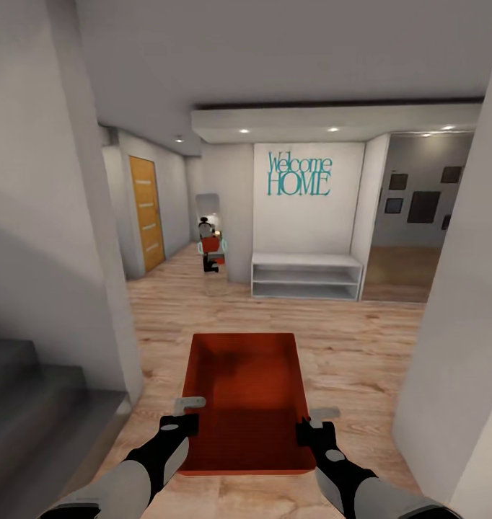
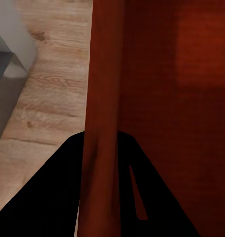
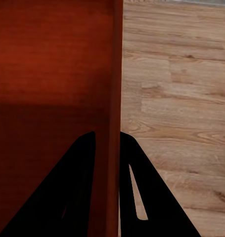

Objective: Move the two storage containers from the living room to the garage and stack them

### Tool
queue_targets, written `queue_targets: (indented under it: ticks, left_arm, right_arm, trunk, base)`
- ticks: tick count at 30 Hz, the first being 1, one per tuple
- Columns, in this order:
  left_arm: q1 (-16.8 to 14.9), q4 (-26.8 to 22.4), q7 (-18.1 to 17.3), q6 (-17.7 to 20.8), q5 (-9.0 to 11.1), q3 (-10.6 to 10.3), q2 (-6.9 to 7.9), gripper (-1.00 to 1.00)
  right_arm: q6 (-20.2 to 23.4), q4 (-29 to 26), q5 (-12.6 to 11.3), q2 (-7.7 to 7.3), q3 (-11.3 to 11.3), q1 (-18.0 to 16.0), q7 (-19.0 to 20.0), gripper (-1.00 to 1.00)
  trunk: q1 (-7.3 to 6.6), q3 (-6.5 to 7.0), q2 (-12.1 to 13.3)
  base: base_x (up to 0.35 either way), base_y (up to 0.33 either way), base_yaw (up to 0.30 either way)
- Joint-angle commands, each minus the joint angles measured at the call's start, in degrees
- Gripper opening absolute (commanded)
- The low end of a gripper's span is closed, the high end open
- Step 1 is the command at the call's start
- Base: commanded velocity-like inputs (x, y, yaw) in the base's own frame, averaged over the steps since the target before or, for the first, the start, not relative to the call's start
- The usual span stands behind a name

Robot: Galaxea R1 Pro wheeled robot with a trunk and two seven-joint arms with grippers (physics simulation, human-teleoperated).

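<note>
You carry one orange-red storage container [image 1: 247, 400] through a hallway, held level in front of the trunk above the light wood plank floor [image 1: 361, 346]. Your left gripper [image 1: 190, 417] is pinching the container's left long wall, and the left wrist view shows that thin wall running up between the two dark fingers [image 2: 157, 197]. Your right gripper [image 1: 309, 425] is pinching the opposite wall the same way, with its fingers [image 3: 137, 187] straddling the rim. The bin looks empty. Ahead stand a white wall with teal "Welcome HOME" lettering [image 1: 299, 174], a low white shelf unit [image 1: 306, 275] beneath it, and a yellow-wood door [image 1: 146, 213] down the corridor at left. Grey stair steps [image 1: 37, 411] sit at your near left. By the look of it, the task is at an early to middle stage: one container is lifted and in transit, still over plank flooring rather than concrete, so the garage has not been reached. Left to do, as far as can be judged: set this bin down on the garage floor, and bring and stack its twin.
</note>
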Motion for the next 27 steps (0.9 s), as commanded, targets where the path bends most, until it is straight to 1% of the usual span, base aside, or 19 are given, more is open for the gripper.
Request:
queue_targets:
  ticks: [1,27]
  left_arm:
    - [0.0,0.1,0.5,0.3,-0.2,1.4,0.40,-1.00]
    - [0.0,0.1,0.5,0.2,-0.2,1.4,0.42,-1.00]
  right_arm:
    - [-2.0,-0.1,-1.0,-0.10,-4.1,-0.1,-0.8,-1.00]
    - [-1.9,-0.1,-0.9,-0.12,-4.2,-0.1,-0.5,-1.00]
  trunk:
    - [0.05,-0.09,-0.1]
    - [0.05,-0.09,-0.1]
  base:
    - [0.321,0.000,0.000]
    - [0.321,0.000,0.000]
